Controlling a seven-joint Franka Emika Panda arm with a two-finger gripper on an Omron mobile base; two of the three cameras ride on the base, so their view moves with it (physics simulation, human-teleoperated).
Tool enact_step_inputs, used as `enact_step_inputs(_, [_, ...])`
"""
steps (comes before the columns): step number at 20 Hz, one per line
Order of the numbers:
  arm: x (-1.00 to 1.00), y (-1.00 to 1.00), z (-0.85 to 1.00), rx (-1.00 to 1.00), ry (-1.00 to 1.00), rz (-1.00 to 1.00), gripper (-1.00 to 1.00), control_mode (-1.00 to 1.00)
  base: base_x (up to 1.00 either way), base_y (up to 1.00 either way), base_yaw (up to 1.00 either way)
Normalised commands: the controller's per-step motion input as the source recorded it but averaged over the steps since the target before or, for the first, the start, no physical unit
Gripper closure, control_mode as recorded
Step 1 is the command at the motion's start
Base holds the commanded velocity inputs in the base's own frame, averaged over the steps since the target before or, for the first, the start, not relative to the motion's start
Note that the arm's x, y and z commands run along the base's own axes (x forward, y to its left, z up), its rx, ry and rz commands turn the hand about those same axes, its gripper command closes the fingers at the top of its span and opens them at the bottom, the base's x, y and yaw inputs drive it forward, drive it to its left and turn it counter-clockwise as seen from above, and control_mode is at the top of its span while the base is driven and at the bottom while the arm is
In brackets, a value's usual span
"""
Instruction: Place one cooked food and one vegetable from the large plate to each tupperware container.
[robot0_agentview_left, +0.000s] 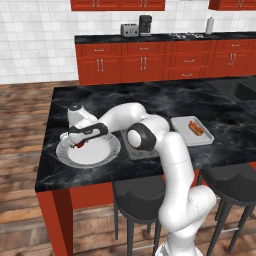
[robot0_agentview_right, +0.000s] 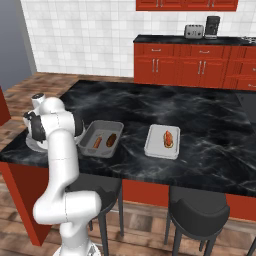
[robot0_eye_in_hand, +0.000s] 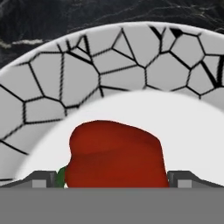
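The large plate (robot0_agentview_left: 107, 152) lies on the left end of the island, white in the middle with a grey cracked-pattern rim (robot0_eye_in_hand: 109, 61). On it sits the round red vegetable (robot0_eye_in_hand: 116, 157), also seen under the hand (robot0_agentview_left: 80, 145). My gripper (robot0_agentview_left: 77, 143) is low over the plate and open, one fingertip (robot0_eye_in_hand: 41, 179) on each side of the red vegetable without touching it. The nearer tupperware container (robot0_agentview_right: 102, 137) holds the thin sausage (robot0_agentview_right: 96, 142) and the dark brown lump (robot0_agentview_right: 111, 140). The other container (robot0_agentview_right: 162, 141) holds the hot dog (robot0_agentview_right: 168, 139).
Black stools (robot0_agentview_left: 140, 195) stand at the island's front edge. My arm reaches over the nearer container (robot0_agentview_left: 131, 150) in the left base view. Red cabinets with a toaster (robot0_agentview_left: 129, 30) and a coffee machine (robot0_agentview_left: 145, 23) line the back wall.
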Motion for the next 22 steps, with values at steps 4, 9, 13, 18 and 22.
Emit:
enact_step_inputs(4, [0.01,0.00,-0.05,0.00,0.00,0.00,-1.00,-1.00,0.00,0.00,0.00])
enact_step_inputs(9, [0.05,0.00,-0.01,0.00,0.00,0.00,-1.00,-1.00,0.00,0.00,0.00])
enact_step_inputs(13, [0.10,0.00,0.00,0.00,-0.05,0.04,-1.00,-1.00,0.00,0.00,0.00])
enact_step_inputs(18, [0.07,-0.01,0.00,0.00,-0.09,0.09,-1.00,-1.00,0.00,0.00,0.00])
enact_step_inputs(22, [0.02,0.00,0.00,0.00,-0.04,0.08,-1.00,-1.00,0.00,0.00,0.00])
